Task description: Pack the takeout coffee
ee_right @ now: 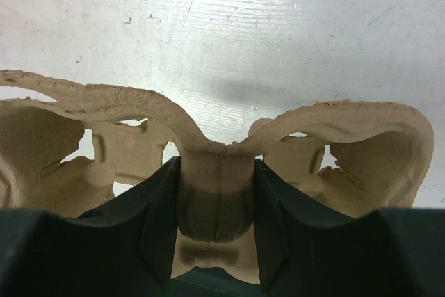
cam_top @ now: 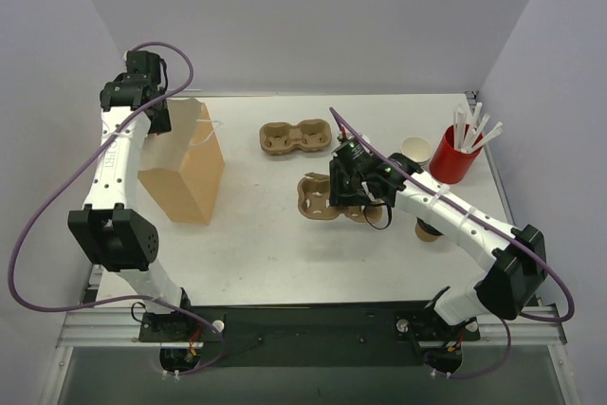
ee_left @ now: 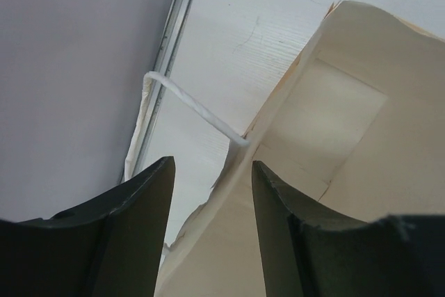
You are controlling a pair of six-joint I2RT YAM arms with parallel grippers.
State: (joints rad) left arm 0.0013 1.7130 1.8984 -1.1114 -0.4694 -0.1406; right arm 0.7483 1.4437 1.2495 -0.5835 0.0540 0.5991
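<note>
Right gripper is being used to pinch the centre ridge of the pulp carrier; the ridge could be torn if lifted unevenly. Right of the carrier, the takeout coffee is being mostly hidden by the forearm. Left gripper, well left, is being held slightly apart astride the rim of the paper bag.

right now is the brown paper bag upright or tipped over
Upright: the brown paper bag stands on its base on the white table, mouth open upward; the left wrist view shows its inner wall.
</note>
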